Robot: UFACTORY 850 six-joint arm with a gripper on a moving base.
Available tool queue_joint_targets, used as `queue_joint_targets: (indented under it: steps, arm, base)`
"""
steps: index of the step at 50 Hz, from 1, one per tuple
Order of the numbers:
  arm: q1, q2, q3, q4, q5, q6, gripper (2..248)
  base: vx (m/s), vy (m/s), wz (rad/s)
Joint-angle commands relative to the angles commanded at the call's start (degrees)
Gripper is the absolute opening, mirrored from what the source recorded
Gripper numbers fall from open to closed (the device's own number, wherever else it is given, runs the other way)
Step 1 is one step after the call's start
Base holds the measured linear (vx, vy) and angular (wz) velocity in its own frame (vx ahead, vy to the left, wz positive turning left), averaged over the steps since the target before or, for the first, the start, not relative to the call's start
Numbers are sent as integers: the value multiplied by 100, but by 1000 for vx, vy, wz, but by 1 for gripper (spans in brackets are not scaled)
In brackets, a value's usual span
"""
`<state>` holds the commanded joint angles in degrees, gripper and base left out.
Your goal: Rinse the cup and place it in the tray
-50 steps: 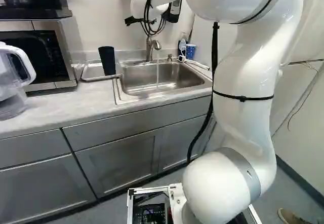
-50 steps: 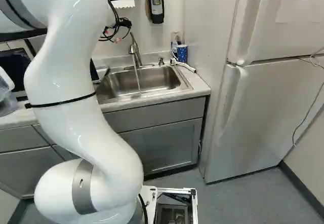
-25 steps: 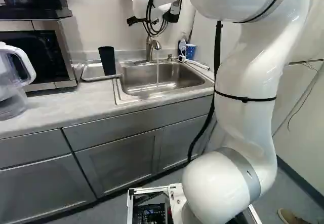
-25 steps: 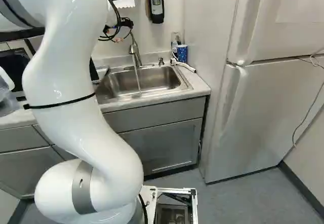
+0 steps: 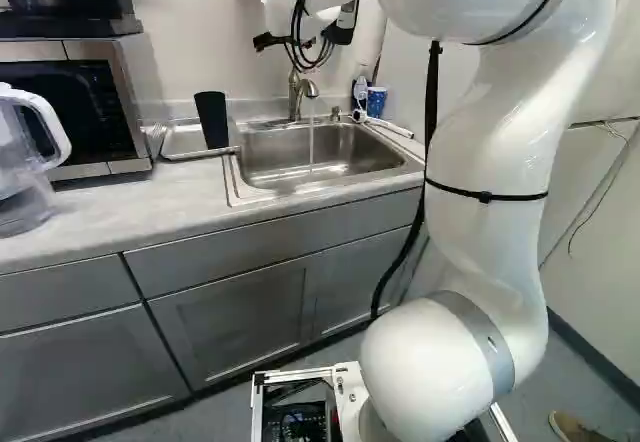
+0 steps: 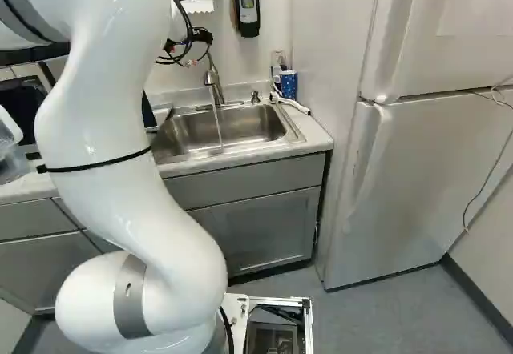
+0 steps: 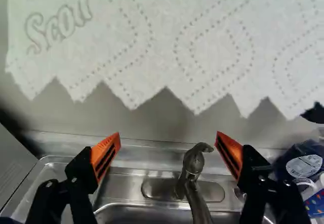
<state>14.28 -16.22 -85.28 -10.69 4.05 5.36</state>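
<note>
Partly hidden behind cables at the arm's far end, my gripper is up near the faucet in the right base view. The wrist view shows my gripper open and empty, with the faucet beyond the gap between its fingers. Water runs from the faucet into the sink. Left of the sink in the left base view, a dark tapered cup stands on a metal tray. A blue patterned cup stands behind the sink's right corner.
A paper towel hangs close ahead of the gripper. A dispenser is on the wall, and a bottle stands by the blue cup. A microwave and clear pitcher are on the counter; a fridge stands right.
My arm's upper part and wrist have shifted slightly to the right in the left base view. The cups, the tray and the base have stayed in place, and the water still runs.
</note>
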Motion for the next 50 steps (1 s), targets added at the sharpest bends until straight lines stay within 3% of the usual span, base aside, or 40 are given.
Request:
queue_joint_targets:
  steps: [50]
  arm:
    - [-5,-41,-47,0,0,0,247]
  base:
    - [0,0,0]
